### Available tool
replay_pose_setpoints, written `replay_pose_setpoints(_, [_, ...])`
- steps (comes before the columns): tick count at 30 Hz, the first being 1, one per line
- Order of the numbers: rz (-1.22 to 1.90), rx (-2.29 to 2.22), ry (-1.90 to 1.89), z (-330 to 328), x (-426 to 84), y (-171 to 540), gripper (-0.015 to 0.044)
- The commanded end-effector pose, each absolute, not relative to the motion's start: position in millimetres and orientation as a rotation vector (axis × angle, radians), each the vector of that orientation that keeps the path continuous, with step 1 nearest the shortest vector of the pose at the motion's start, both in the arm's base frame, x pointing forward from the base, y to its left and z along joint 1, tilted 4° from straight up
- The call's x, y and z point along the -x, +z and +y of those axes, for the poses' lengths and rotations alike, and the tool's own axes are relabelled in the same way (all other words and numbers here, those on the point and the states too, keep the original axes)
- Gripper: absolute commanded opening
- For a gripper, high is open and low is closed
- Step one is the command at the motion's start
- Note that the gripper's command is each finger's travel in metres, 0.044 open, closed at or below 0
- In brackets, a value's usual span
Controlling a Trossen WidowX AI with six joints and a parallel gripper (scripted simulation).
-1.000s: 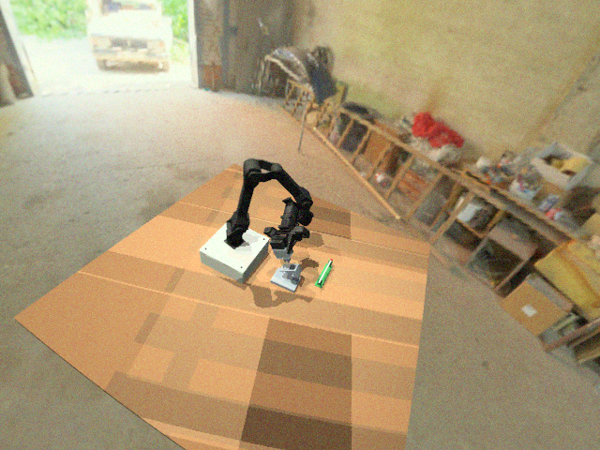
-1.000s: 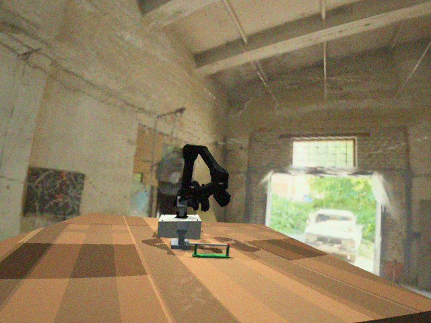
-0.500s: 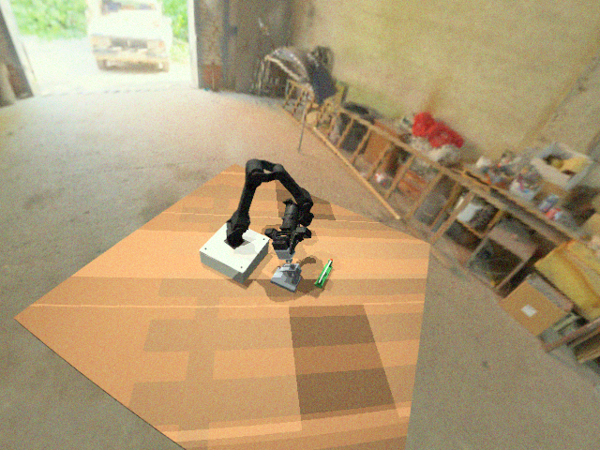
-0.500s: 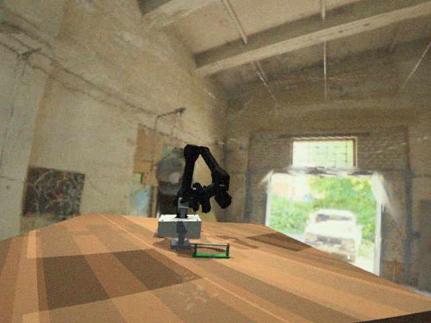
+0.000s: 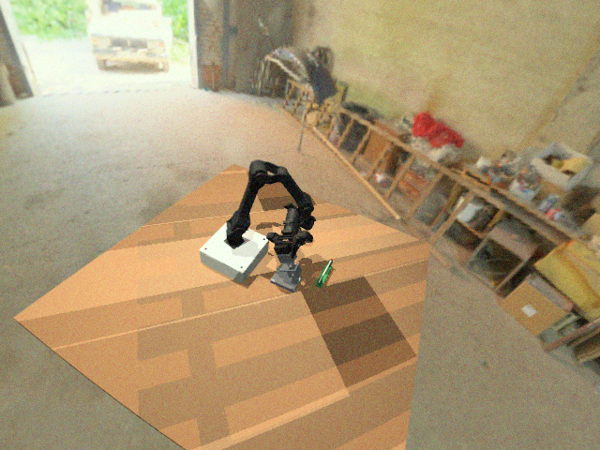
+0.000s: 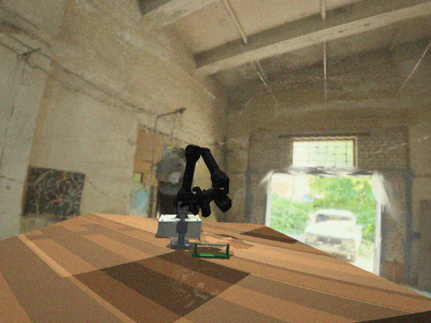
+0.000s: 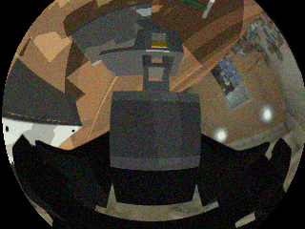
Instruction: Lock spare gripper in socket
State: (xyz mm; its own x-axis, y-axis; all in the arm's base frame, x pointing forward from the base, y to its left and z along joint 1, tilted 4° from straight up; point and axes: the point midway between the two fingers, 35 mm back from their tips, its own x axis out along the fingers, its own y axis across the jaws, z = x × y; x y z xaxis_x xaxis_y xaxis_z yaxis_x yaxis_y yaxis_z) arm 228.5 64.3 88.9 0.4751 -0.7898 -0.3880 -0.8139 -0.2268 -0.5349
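- Top view: the black arm (image 5: 276,172) (image 6: 194,151) bends over in the middle. Its claw (image 5: 290,240) (image 6: 187,202) (image 7: 154,130) grips the dark gray spare gripper (image 5: 284,258) (image 6: 182,209) (image 7: 154,130). The gray mount (image 5: 287,277) (image 6: 180,243) (image 7: 114,40) is just below it in the frame.
- The green rack (image 5: 320,283) (image 6: 211,256) (image 7: 193,3) is right of the mount, with the thin pin (image 5: 324,272) (image 6: 211,245) (image 7: 208,10) along it. The white box (image 5: 220,249) (image 6: 163,227) (image 7: 43,135) is to the left.
- Exterior view: the spare gripper is above the mount, low and left of the middle. The pin lies across the top of the green rack, red end on the right. The white box is behind the mount.
- Wrist view: the spare gripper fills the middle, between the black fingers. Its tab (image 7: 156,86) with a square hole points up at the mount's socket (image 7: 175,50). I can't tell if they touch. The pin and rack peek in at the top, and the white box is lower left.
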Motion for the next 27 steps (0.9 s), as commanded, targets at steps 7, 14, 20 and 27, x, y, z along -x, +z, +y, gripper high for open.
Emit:
replay_pose_setpoints(7, [1.312, 2.037, 0.037, 66, -238, 79, 0.0])
replay_pose_setpoints(14, [1.312, 2.037, 0.036, 67, -244, 71, 0.0])
replay_pose_setpoints(20, [1.311, 2.036, 0.036, 67, -249, 63, 0.0])
replay_pose_setpoints(27, [1.311, 2.036, 0.035, 68, -252, 58, 0.0])
